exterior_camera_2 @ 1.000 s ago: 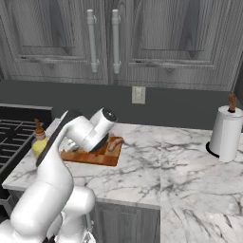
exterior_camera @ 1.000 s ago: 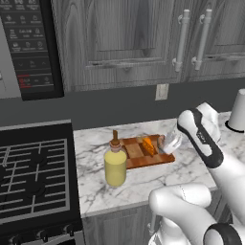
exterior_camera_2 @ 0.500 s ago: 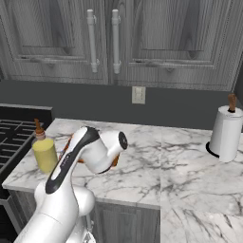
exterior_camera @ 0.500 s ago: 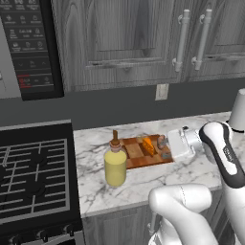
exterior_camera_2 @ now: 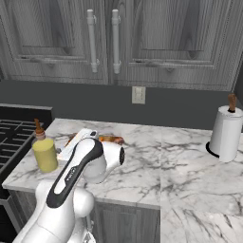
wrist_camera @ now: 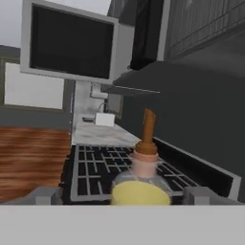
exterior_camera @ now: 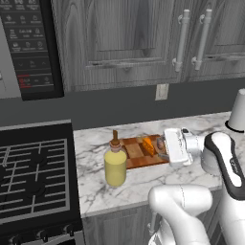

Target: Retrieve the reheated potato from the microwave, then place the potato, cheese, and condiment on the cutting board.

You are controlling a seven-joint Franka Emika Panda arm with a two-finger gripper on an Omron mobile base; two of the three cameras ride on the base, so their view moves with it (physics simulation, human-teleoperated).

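The condiment bottle [exterior_camera: 115,165], pale yellow with a brown stopper, stands on the marble counter just left of the cutting board [exterior_camera: 135,152]. On the board lies the orange cheese wedge [exterior_camera: 149,145]. My gripper [exterior_camera: 163,145] hovers low over the board's right end, turned sideways toward the bottle. In the hand view the condiment bottle [wrist_camera: 143,183] sits straight ahead between the two fingertips [wrist_camera: 46,194], which stand wide apart, so the gripper is open with nothing in it. I cannot make out the potato; the hand covers that end of the board. The microwave [exterior_camera: 29,46] hangs at upper left.
A black gas stove [exterior_camera: 33,179] adjoins the counter on the left, close to the bottle. The microwave's door [wrist_camera: 71,45] stands swung open above the stove. A paper towel roll [exterior_camera_2: 227,133] stands at the far right. Grey cabinets [exterior_camera: 143,38] line the wall above.
The hand has swung down and right from above the counter to low over the board's right end, turning to face the bottle. Its jaws stayed open.
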